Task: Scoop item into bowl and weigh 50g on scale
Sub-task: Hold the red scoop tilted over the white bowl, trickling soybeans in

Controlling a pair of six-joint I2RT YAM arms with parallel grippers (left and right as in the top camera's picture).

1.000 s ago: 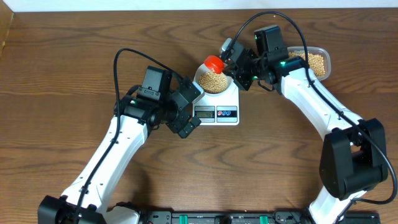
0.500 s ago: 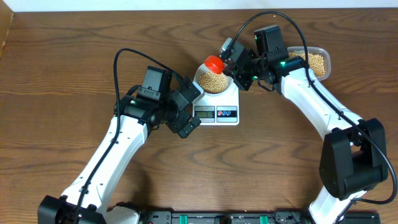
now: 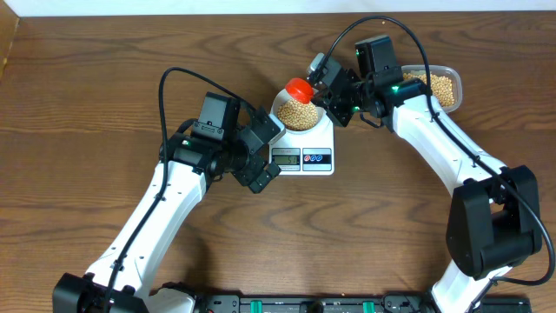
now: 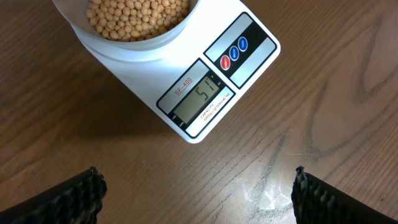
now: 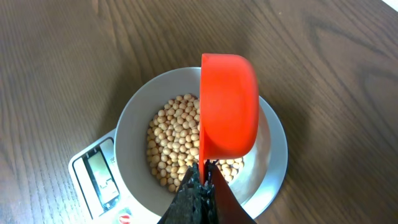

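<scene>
The pale bowl (image 3: 300, 113) sits on the white scale (image 3: 313, 158) and holds tan beans (image 5: 171, 143). The scale's display (image 4: 199, 99) reads 51 in the left wrist view. My right gripper (image 5: 204, 180) is shut on the handle of an orange-red scoop (image 5: 227, 106), which is tipped on its side over the bowl (image 5: 137, 118); in the overhead view it is at the bowl's far rim (image 3: 300, 88). My left gripper (image 4: 196, 196) is open and empty over bare wood just in front of the scale (image 4: 249, 68).
A clear plastic tub (image 3: 439, 87) with more beans stands at the back right, behind my right arm. Wooden table all around.
</scene>
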